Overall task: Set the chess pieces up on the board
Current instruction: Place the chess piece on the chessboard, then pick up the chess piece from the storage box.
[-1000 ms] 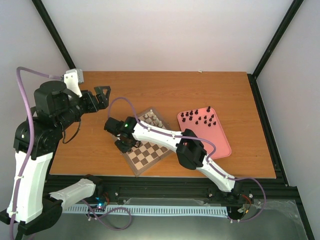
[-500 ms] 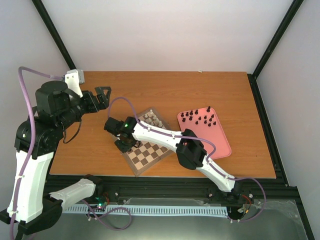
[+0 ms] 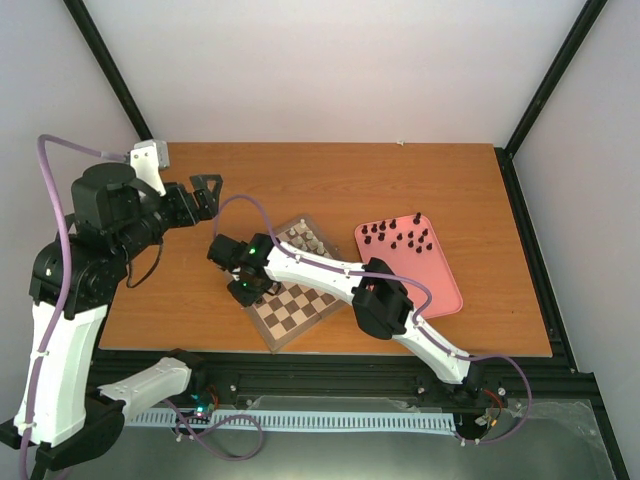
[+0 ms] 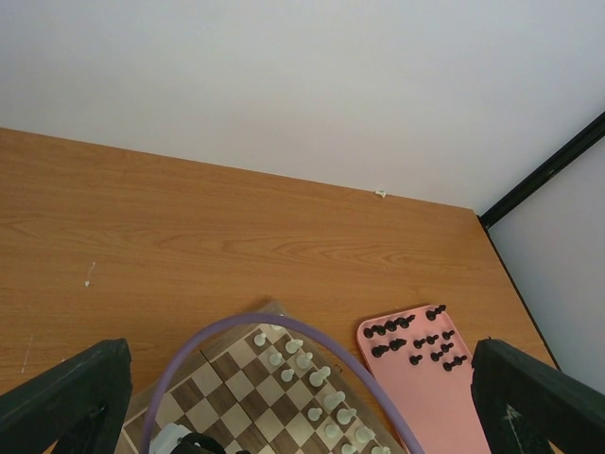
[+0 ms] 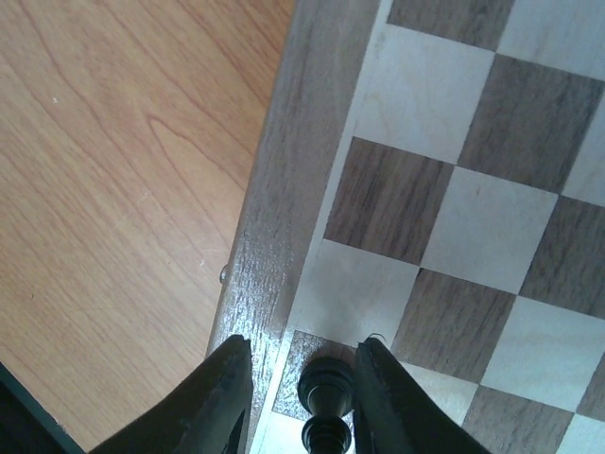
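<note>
The board (image 3: 300, 306) lies at an angle near the table's front. My right gripper (image 3: 244, 286) hovers over its left edge. In the right wrist view its fingers (image 5: 225, 392) stand apart on either side of a black chess piece (image 5: 326, 386). That piece stands upright on a dark square by the board's border (image 5: 269, 199), with a gap to the left finger. More black chess pieces (image 3: 400, 236) (image 4: 416, 340) rest on the pink tray (image 3: 432, 285). My left gripper (image 3: 205, 188) (image 4: 298, 350) hangs open and empty, high above the table's left side.
White pieces (image 3: 311, 240) (image 4: 321, 378) line the board's far edge. A purple cable (image 4: 284, 326) arcs over the board in the left wrist view. The pink tray (image 4: 444, 411) lies right of the board, and the right arm's forearm (image 3: 320, 268) stretches across it.
My right gripper's jaws have parted around the black piece at the board's edge, and the gripper edged slightly. The left arm has barely moved.
</note>
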Controlling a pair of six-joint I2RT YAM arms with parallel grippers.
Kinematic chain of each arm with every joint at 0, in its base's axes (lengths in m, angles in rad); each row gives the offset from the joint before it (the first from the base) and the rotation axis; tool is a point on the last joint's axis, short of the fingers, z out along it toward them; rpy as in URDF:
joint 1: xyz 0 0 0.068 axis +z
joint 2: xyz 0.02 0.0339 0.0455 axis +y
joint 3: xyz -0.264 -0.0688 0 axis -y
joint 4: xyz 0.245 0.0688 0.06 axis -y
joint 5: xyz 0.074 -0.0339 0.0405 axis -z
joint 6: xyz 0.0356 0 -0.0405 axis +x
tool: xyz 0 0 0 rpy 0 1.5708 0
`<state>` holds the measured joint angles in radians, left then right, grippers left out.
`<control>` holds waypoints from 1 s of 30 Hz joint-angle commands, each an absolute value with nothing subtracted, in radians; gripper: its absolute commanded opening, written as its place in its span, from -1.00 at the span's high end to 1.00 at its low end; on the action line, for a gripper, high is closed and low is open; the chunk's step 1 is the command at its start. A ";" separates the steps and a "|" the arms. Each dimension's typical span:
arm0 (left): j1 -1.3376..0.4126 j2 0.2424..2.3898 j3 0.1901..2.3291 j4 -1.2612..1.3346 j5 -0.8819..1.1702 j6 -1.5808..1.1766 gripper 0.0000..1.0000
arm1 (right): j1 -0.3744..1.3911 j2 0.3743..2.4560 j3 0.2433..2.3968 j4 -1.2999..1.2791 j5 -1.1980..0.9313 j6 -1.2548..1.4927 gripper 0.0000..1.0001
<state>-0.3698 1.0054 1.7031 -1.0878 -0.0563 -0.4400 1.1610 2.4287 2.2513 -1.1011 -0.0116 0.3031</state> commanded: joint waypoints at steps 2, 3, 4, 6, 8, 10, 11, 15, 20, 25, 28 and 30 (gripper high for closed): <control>-0.365 0.993 1.707 -1.088 -0.059 -0.415 -0.99 | 1.164 2.408 2.275 -1.070 -0.029 0.279 0.26; -0.365 0.993 1.709 -1.088 -0.059 -0.414 -1.00 | 1.165 2.399 2.277 -1.065 -0.029 0.275 0.17; -0.365 0.994 1.709 -1.088 -0.058 -0.415 -0.99 | 1.164 2.392 2.276 -1.058 -0.027 0.274 0.09; -0.366 0.995 1.710 -1.088 -0.057 -0.413 -0.99 | 1.164 2.373 2.278 -1.045 -0.022 0.273 -0.01; -0.367 0.996 1.712 -1.086 -0.056 -0.412 -0.99 | 1.164 2.357 2.284 -1.037 -0.010 0.274 -0.13; -0.366 0.996 1.712 -1.086 -0.055 -0.411 -1.00 | 1.158 2.342 2.297 -1.040 0.010 0.282 -0.17; -0.367 0.994 1.712 -1.087 -0.055 -0.410 -1.00 | 1.151 2.333 2.308 -1.047 0.025 0.291 -0.20; -0.367 0.996 1.713 -1.086 -0.057 -0.410 -1.00 | 1.086 2.280 2.304 -1.072 0.042 0.336 -0.20; -0.367 1.004 1.716 -1.085 -0.054 -0.406 -0.99 | 0.938 2.170 2.227 -1.136 0.111 0.359 -0.20; -0.367 1.019 1.727 -1.086 -0.068 -0.396 -1.00 | 0.734 2.048 2.060 -1.154 0.195 0.361 -0.18; -0.367 1.031 1.727 -1.086 -0.063 -0.393 -1.00 | 0.585 2.012 1.989 -1.138 0.186 0.364 -0.16; -0.367 1.041 1.728 -1.087 -0.058 -0.395 -0.99 | 0.502 2.005 1.957 -1.128 0.193 0.365 -0.13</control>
